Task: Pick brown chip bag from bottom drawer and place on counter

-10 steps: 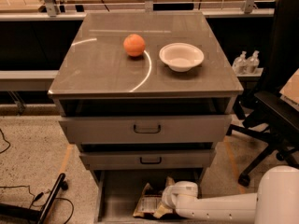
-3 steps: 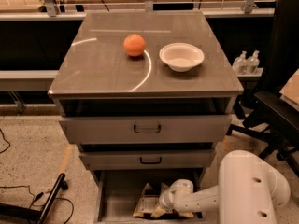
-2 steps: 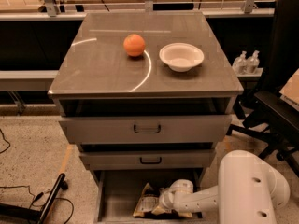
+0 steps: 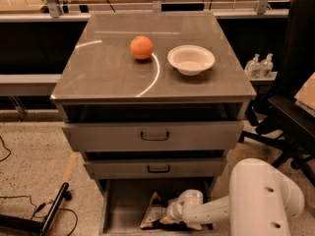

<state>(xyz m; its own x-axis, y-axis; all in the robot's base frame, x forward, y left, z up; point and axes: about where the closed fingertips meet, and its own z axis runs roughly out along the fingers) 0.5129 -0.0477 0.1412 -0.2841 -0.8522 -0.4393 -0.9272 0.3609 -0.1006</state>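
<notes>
The brown chip bag lies crinkled in the open bottom drawer, near its front middle. My white arm reaches in from the lower right, and the gripper sits low in the drawer on the bag near its middle, its tips hidden behind the wrist and the bag. The counter is the glossy grey-brown cabinet top with a thin curved white line.
An orange ball and a white bowl sit on the counter. Two wider drawers with black handles are above the bottom one. A black office chair stands to the right. Cables and a black bar lie on the floor at left.
The arm's large white elbow has swung into view at the lower right since the earliest frame. The gripper is down on the bag in the drawer.
</notes>
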